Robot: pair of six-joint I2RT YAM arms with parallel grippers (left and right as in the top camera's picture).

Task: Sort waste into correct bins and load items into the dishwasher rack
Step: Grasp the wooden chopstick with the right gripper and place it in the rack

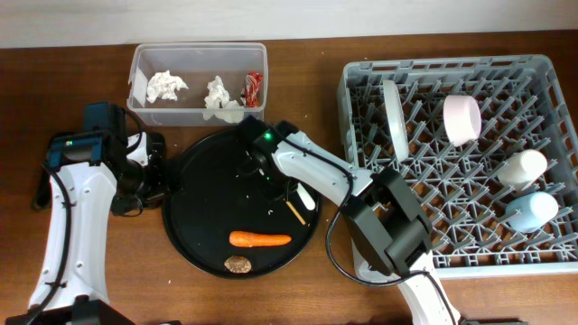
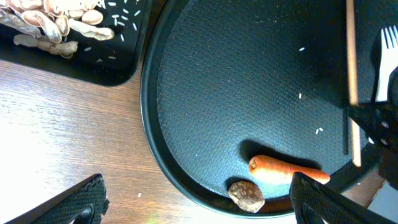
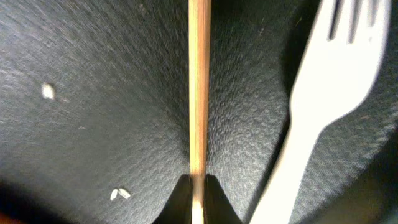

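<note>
My right gripper (image 3: 198, 186) is shut on a thin wooden stick (image 3: 198, 81) lying on the big round black tray (image 1: 194, 199); in the overhead view the right gripper (image 1: 280, 190) is low over the tray's middle. A pale fork (image 3: 323, 99) lies just right of the stick. An orange carrot (image 1: 259, 239) and a small brown lump (image 1: 237, 264) sit at the tray's front. My left gripper (image 2: 196, 190) is open and empty, above the table by the tray's left rim. The shallow black tray (image 2: 118, 68) holds beige food scraps (image 2: 50, 25). The clear tub (image 1: 197, 54) holds white tissues (image 1: 166, 87) and a red wrapper (image 1: 253, 88).
The dishwasher rack (image 1: 452, 257) at the right holds a grey-white bowl (image 1: 392, 117), a pink bowl (image 1: 462, 119), a white cup (image 1: 524, 167) and a light blue cup (image 1: 531, 210). Rice grains are scattered on the round tray. My left arm (image 1: 77, 190) covers the shallow tray from above.
</note>
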